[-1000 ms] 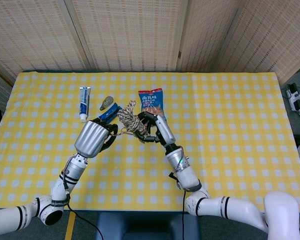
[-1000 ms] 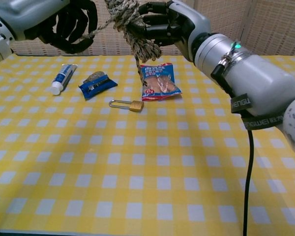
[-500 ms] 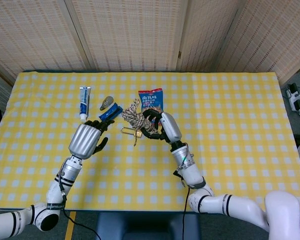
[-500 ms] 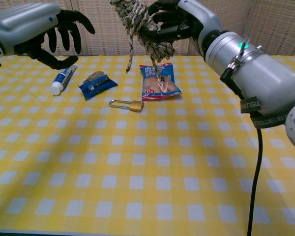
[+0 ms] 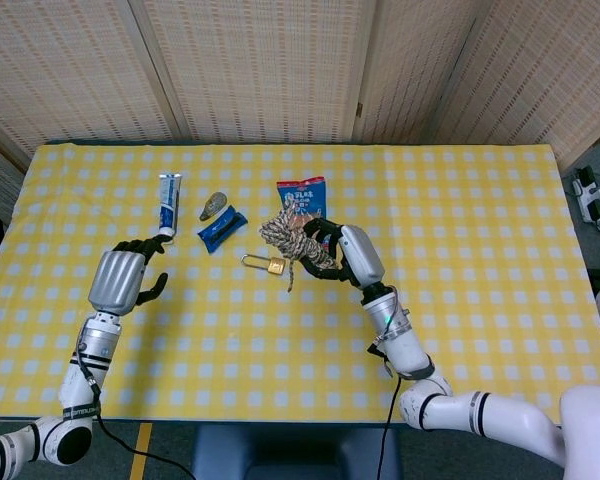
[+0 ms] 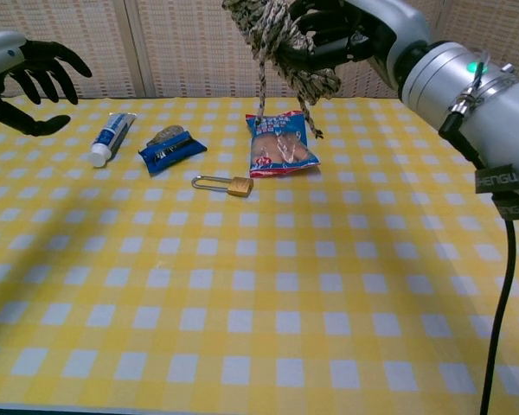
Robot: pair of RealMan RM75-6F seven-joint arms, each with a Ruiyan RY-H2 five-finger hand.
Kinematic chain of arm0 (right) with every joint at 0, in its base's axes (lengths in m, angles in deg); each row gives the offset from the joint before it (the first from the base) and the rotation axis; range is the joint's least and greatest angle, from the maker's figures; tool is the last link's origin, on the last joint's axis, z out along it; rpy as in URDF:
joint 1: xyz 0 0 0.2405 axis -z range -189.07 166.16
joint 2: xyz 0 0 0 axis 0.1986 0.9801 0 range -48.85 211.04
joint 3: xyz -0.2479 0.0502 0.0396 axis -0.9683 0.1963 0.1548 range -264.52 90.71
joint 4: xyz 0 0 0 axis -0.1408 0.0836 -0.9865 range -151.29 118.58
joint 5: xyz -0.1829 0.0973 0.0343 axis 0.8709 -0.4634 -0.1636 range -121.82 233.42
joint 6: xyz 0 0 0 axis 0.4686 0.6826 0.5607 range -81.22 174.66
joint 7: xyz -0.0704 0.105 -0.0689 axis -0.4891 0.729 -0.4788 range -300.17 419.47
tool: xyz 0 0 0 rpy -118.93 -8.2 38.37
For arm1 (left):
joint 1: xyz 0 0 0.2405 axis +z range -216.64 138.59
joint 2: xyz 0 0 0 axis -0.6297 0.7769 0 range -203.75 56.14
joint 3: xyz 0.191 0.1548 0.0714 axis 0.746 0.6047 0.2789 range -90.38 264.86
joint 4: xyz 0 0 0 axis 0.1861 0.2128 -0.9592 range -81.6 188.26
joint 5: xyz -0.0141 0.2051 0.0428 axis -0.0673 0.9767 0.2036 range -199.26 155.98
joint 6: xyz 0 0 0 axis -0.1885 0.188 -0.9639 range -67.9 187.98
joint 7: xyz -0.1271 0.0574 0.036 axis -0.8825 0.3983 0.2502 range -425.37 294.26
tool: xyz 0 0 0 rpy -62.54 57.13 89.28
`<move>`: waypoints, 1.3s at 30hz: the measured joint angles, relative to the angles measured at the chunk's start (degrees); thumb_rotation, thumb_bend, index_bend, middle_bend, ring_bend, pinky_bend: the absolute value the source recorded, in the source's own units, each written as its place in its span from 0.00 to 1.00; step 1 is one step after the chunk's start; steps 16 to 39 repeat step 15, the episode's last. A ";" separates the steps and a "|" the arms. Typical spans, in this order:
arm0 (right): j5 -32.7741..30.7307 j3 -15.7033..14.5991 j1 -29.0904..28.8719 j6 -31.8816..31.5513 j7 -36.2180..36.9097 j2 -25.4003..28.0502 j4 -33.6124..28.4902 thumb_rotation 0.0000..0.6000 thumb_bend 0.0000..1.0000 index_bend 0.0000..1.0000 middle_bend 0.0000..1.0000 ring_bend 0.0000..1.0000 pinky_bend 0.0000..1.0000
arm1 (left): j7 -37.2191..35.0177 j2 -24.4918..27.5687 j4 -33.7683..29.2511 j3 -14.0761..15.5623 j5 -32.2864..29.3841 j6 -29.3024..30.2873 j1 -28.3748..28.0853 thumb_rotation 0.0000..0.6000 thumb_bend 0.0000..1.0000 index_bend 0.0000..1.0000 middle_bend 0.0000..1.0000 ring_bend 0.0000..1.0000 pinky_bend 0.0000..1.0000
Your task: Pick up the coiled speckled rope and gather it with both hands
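Since left hand [image 5: 125,280] let go and swung away, fingers spread, only right hand [image 5: 332,252] grips rope [image 5: 292,240]; gathering stalled.

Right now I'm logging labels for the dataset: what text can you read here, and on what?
"ENGU": partly cut off, on the strap around the right forearm.
Red and blue snack packet: print too blurred to read.
Toothpaste tube: lettering too small to read.
Blue wrapper: unreadable.
Padlock: no legible marking.
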 measured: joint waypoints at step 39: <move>0.85 -2.21 3.06 0.28 1.14 5.35 -4.87 1.00 0.63 0.91 0.78 0.81 0.70 | -3.88 5.56 1.22 6.71 5.83 8.98 11.40 1.00 0.43 0.29 0.34 0.28 0.21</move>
